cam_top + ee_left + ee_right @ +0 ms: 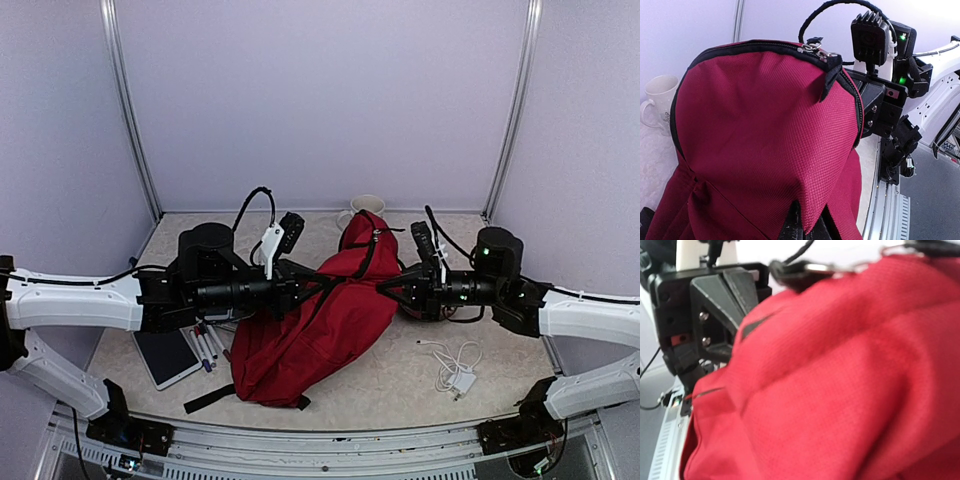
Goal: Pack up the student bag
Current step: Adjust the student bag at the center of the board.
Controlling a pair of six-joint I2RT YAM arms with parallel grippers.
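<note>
Because the student bag point(310, 335) is soft and would slump flat by itself, you have it propped between the two arms at the middle of the table point(400, 400). Its base rests on the surface and its top is pulled up into a peak. That reads as a hold meant to bring the opening up where it can be worked.

Your left gripper point(807, 227) is pressed together on a fold of red cloth above the middle of the bag's face, and the fabric puckers towards its fingers. Your right gripper point(392, 283) is closed too. Its fingertips are buried behind cloth in its own view, so the pinch itself is hidden, but its place against the bag's right edge suggests it has the fabric near the zip. The zipper pulls point(815, 49) sit at the crest and the zip looks closed there, so I judge nothing can go in yet.

Everything else lies apart from the bag, probably waiting to be packed.

Counted, you have:
- one bag
- two arms, each with one gripper
- one tablet point(166, 357) at the near left
- one white mug point(366, 205) behind the bag
- one white charger with its coiled cable point(458, 372) at the near right
- a bunch of pens point(205, 345) just beside the tablet, at least three, lying too tight to count surely
</note>
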